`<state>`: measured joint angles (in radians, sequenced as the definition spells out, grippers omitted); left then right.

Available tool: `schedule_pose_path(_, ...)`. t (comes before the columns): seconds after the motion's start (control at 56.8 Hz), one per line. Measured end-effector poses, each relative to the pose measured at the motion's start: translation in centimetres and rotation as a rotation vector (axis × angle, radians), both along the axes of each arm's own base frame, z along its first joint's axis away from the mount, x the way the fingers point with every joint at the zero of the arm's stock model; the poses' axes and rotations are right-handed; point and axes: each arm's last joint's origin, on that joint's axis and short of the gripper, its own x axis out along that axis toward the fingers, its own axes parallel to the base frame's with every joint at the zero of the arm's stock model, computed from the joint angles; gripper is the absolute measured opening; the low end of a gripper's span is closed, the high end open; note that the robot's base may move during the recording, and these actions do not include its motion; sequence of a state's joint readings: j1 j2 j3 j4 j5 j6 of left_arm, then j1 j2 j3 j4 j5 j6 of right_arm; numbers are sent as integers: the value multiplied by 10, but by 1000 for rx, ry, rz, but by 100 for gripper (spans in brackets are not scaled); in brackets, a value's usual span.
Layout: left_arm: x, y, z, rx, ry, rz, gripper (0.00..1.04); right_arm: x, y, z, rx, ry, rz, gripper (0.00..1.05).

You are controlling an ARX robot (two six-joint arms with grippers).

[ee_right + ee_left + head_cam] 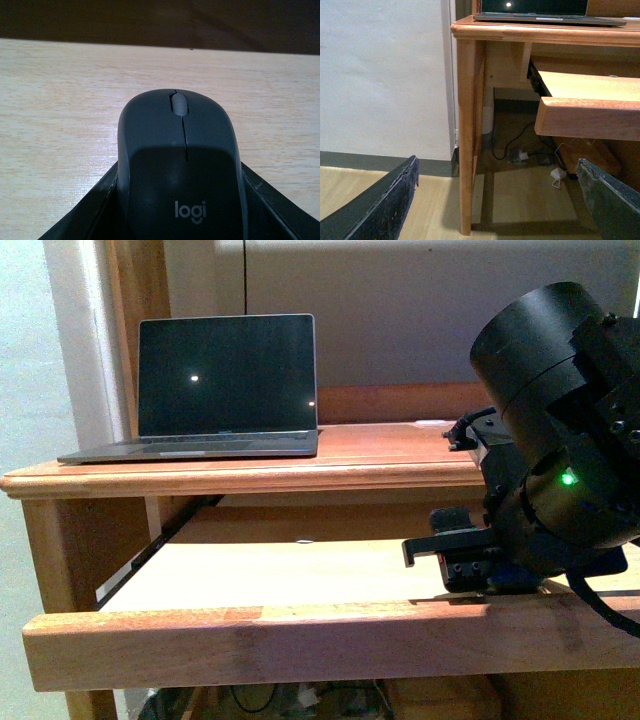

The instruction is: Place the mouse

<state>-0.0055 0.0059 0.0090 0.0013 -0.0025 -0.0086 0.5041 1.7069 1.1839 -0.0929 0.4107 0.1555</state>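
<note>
The mouse is dark grey and domed, with a scroll wheel and a small logo. In the right wrist view it sits between my right gripper's black fingers, which are shut on its sides. It is low over the light wooden pull-out tray; I cannot tell whether it touches. In the front view my right gripper is over the right part of the tray, and the mouse is hidden behind it. My left gripper is open and empty, low beside the desk and facing its leg.
An open laptop with a dark screen stands on the desk top at the left. The tray has a raised front rail. Cables and a white adapter lie on the floor under the desk. A wall is to the left.
</note>
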Motion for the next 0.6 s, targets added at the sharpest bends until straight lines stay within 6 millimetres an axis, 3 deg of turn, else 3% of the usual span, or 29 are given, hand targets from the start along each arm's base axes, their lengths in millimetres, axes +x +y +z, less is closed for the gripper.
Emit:
schedule_pose_path(0.229, 0, 0, 0, 0, 0, 0, 97, -10, -19, 24, 45, -32, 4, 55)
schedule_pose_path(0.405, 0, 0, 0, 0, 0, 0, 97, -22, -42, 71, 94, -103, 0, 55)
schedule_pose_path(0.599, 0, 0, 0, 0, 0, 0, 97, -11, -40, 114, 131, -195, -6, 55)
